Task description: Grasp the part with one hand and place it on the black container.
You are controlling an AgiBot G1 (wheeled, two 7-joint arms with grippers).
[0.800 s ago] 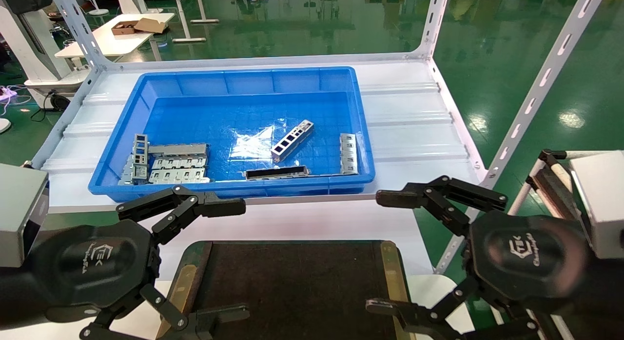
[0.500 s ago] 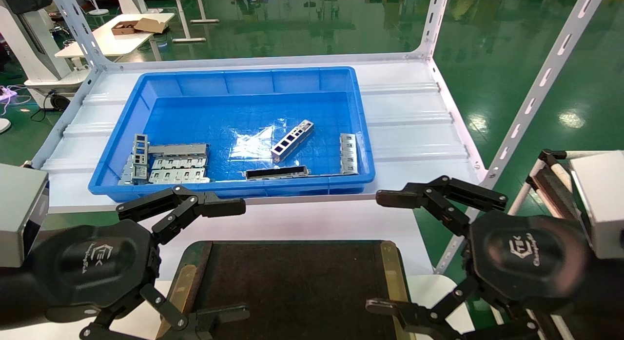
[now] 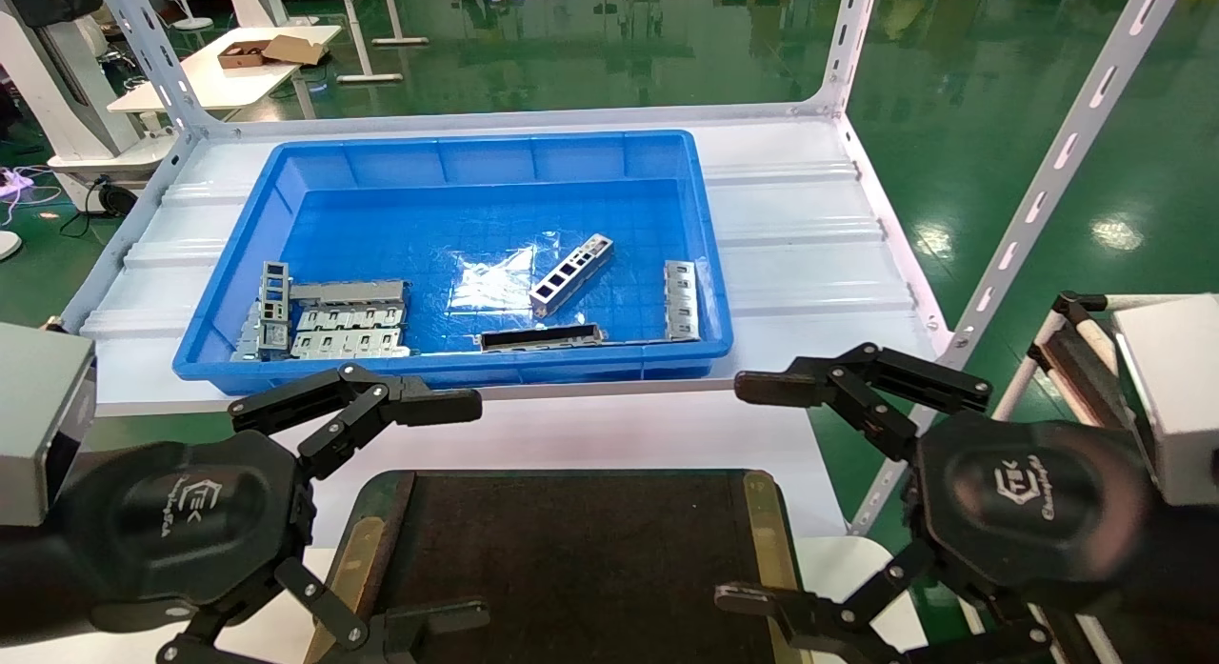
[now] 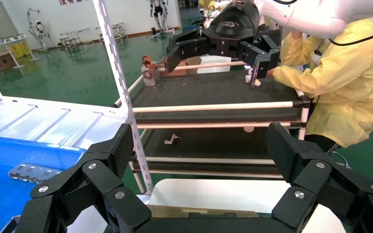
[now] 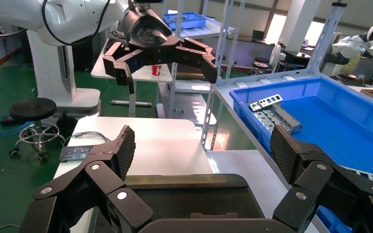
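The part is lying flat on the floor of the blue bin, right of its middle, its long axis running diagonally from near-left to far-right. Both grippers are hovering at the left and right sides of the black container, spread wide and holding nothing. The left gripper is sitting somewhat nearer the part than the right gripper, so it is probably the better reach, forward and rightward over the bin's near wall.
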